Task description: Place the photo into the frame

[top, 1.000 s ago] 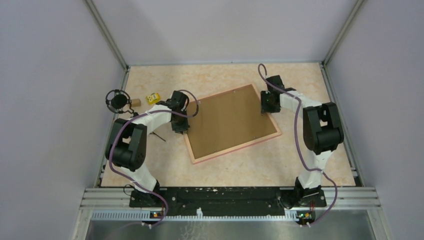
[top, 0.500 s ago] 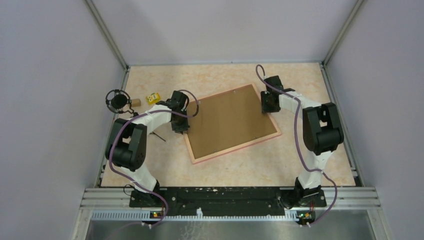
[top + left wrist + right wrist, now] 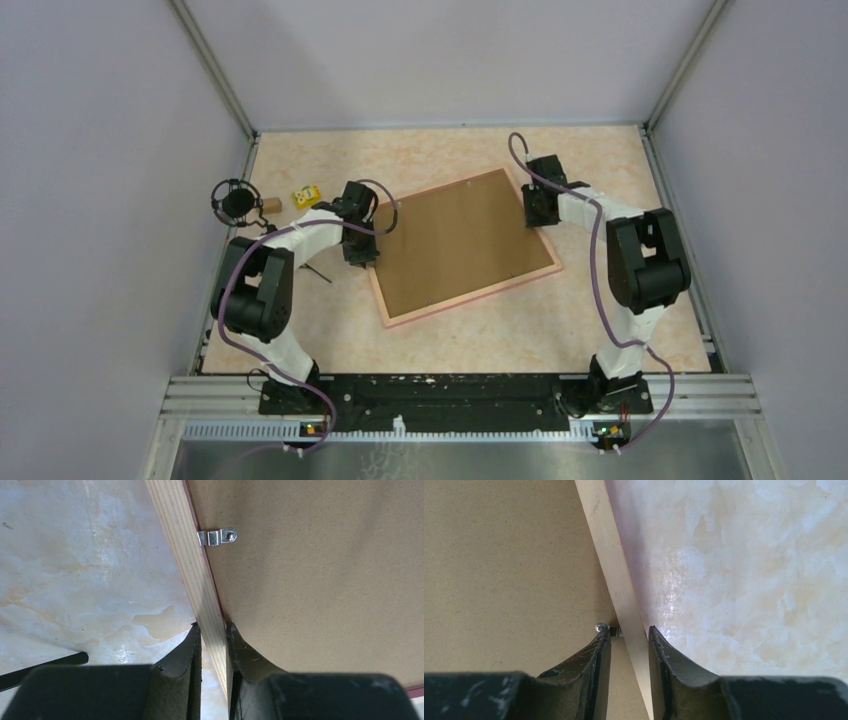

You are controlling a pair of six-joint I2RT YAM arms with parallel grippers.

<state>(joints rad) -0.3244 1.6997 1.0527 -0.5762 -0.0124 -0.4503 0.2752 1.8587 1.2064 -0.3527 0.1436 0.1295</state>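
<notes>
Frame (image 3: 474,297) lying back-up, skewed.
Long axis runs left-right, right end farther; left gripper (image 3: 211,627) clamps it, right gripper (image 3: 629,630) clamps it too.

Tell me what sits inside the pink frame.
A brown backing board fills the frame, with a metal clip at its rail. Anything beneath the board, the photo included, is covered.
</notes>
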